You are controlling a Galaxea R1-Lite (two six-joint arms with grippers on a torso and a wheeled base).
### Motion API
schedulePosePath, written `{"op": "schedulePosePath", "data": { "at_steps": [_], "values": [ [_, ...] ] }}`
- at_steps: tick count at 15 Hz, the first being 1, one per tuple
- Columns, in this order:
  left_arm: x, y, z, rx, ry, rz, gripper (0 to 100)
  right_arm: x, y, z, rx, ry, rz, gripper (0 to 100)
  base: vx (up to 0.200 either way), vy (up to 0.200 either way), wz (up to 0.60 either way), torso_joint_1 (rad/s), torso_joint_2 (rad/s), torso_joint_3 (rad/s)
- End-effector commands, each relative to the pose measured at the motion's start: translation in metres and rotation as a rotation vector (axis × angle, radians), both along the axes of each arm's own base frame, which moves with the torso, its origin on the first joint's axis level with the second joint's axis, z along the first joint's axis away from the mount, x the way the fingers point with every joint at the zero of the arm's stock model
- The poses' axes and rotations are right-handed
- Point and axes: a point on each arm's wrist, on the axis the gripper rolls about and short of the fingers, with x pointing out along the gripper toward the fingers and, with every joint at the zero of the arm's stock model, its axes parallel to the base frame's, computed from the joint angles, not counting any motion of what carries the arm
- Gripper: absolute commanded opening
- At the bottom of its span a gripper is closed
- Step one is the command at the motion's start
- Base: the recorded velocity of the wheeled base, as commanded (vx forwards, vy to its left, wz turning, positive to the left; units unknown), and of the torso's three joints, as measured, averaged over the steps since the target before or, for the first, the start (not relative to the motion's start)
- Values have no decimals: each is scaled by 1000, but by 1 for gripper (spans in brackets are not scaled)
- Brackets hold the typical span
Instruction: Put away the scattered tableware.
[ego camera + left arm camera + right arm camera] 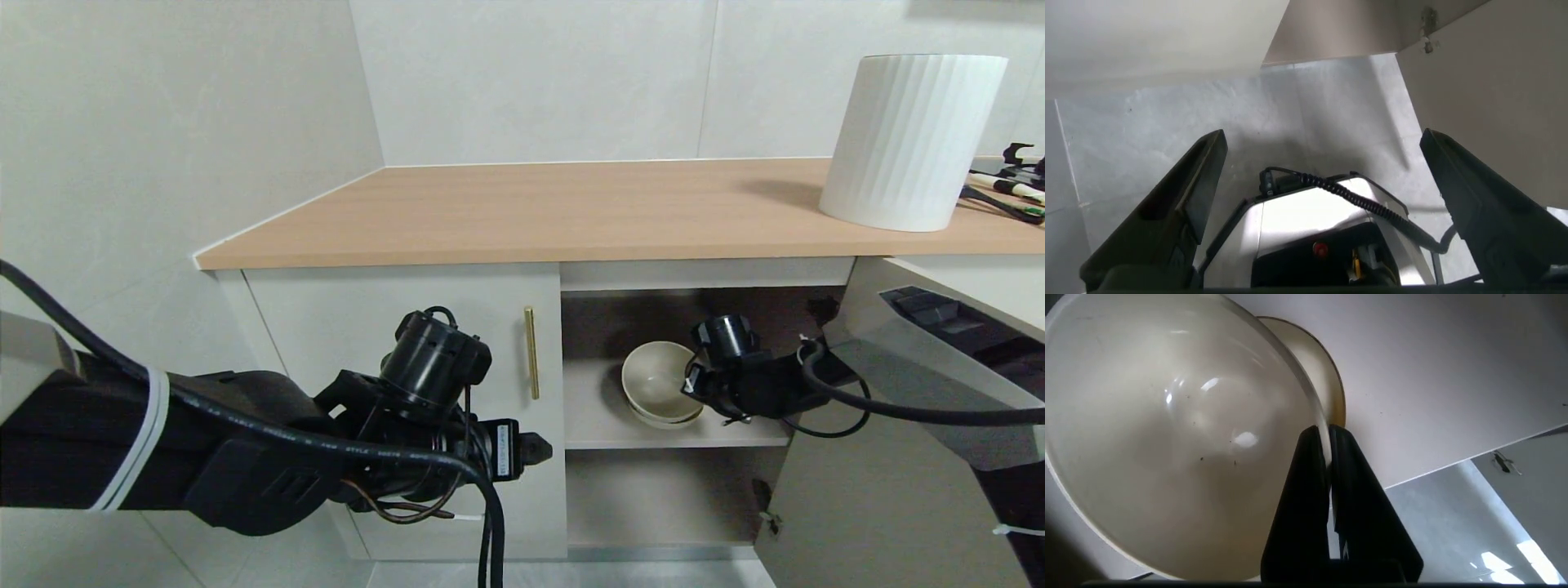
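Cream bowl [655, 377] — glossy, deep, tilted

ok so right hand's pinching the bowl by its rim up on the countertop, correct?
Not the countertop. The right hand pinches the bowl by its rim inside the open cabinet, tilted over a second bowl on the shelf, as the head view shows.

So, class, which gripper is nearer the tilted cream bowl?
Right. The right gripper grips the rim of the tilted cream bowl inside the cabinet; the left gripper is open before the closed door.
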Motion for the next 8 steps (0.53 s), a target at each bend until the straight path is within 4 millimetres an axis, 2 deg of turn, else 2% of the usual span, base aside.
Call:
{"op": "schedulePosePath", "data": {
  "at_steps": [1, 3, 4, 8],
  "values": [
    [0, 0, -1, 1, 2, 1, 100, 1, 0, -2, -2, 2, -1, 0, 0, 0, 0, 0, 0, 0],
    [0, 0, -1, 1, 2, 1, 100, 1, 0, -2, -2, 2, -1, 0, 0, 0, 0, 0, 0, 0],
    [0, 0, -1, 0, 1, 1, 100, 1, 0, -2, 1, 2, 1, 100, 0, 0, 0, 0, 0, 0],
    [1, 0, 1, -1, -3, 3, 100, 0, 0, -1, -1, 3, 4, 100, 0, 0, 0, 0, 0, 0]
  ]
}}
